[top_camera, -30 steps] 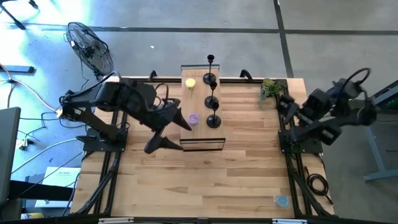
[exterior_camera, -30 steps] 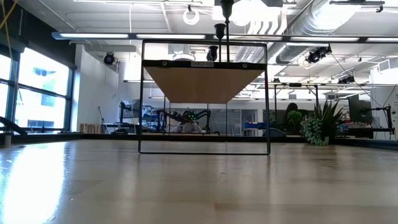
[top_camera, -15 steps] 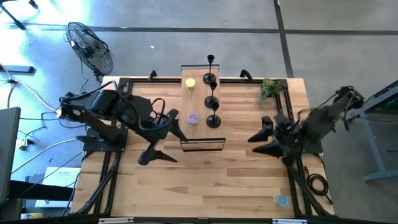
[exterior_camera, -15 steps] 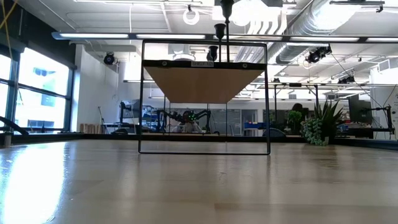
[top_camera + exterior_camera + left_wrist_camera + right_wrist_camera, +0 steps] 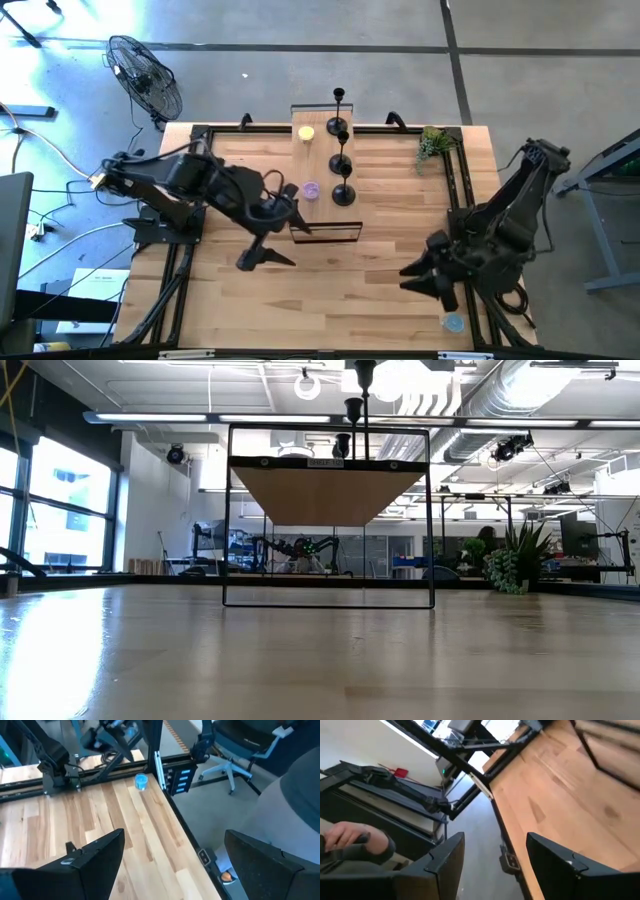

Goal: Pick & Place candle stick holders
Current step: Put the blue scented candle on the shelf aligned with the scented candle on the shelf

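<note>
**Colleague:** Where are the holders right now?

**Me:** From overhead I see the three matte-black candle stick holders (image 5: 342, 150), each with a round disc base, thin stem and small cup top, standing in a row on the thin black wire-frame shelf with a light wooden top (image 5: 325, 232). The shelf sits at the middle of the far half of the pale wooden plank table (image 5: 380, 290). A yellow round object (image 5: 306, 133) and a small lilac round object (image 5: 311, 190) sit beside the row on the same shelf. From table height I only catch their stems and cups rising above the shelf top.

**Colleague:** And your left arm?

**Me:** The left gripper (image 5: 272, 243) hangs over the table just beside the shelf's near left corner. Its fingers (image 5: 85, 865) stand wide apart with nothing between them, and it touches none of the holders.

**Colleague:** The right one?

**Me:** The right gripper (image 5: 428, 277) is well above the table at the table's right edge, near corner, well apart from the shelf. Its fingers (image 5: 445, 862) are apart too, and empty. A small blue round item (image 5: 453, 323) lies near it on the table, and a green plant sprig (image 5: 434, 146) stands at the far right edge.
</note>
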You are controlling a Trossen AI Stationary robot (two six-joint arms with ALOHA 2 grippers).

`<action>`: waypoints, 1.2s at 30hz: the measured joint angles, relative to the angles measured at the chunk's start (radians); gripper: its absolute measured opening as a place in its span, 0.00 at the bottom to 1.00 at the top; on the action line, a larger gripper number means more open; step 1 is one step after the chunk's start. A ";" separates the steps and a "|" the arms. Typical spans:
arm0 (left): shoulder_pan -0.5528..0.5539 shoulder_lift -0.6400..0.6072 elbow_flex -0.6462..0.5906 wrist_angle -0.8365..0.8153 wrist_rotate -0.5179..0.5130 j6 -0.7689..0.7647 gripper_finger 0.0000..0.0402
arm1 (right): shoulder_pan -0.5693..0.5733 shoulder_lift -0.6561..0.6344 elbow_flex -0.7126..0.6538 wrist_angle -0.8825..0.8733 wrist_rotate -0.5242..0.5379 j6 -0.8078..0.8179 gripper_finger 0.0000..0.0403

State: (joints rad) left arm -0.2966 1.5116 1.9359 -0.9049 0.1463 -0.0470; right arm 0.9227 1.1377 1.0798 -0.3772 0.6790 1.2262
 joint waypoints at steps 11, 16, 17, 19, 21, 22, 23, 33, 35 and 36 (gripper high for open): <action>0.000 0.000 -0.132 0.166 0.051 -0.069 0.84 | 0.003 0.075 0.000 0.063 -0.055 -0.024 0.52; 0.000 -0.002 -0.132 0.234 0.048 -0.093 0.84 | 0.002 0.069 0.000 0.057 -0.065 -0.066 0.52; 0.000 -0.003 -0.132 0.250 0.048 -0.093 0.84 | 0.002 0.066 0.000 0.057 -0.065 -0.074 0.52; 0.001 -0.005 -0.132 0.283 0.048 -0.093 0.84 | 0.001 0.054 0.000 0.057 -0.066 -0.081 0.52; 0.001 -0.005 -0.132 0.305 0.045 -0.093 0.84 | 0.001 0.044 0.000 0.057 -0.069 -0.094 0.52; 0.002 -0.005 -0.132 0.317 0.045 -0.093 0.84 | 0.001 0.040 0.000 0.060 -0.072 -0.110 0.52; 0.002 -0.005 -0.132 0.328 0.045 -0.094 0.84 | 0.004 0.038 0.000 0.066 -0.076 -0.132 0.52; -0.001 -0.003 -0.132 0.349 0.008 -0.177 0.84 | 0.043 0.033 0.000 0.326 -0.129 -0.555 0.59; -0.012 0.004 -0.132 0.351 0.001 -0.188 0.84 | 0.046 0.033 0.000 0.390 -0.220 -0.612 0.61; -0.016 0.006 -0.132 0.349 -0.007 -0.191 0.84 | 0.046 0.033 0.000 0.411 -0.258 -0.626 0.62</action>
State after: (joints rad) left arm -0.3127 1.5173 1.8042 -0.5557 0.1395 -0.2377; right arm 0.9691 1.1709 1.0798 0.0337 0.4207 0.6000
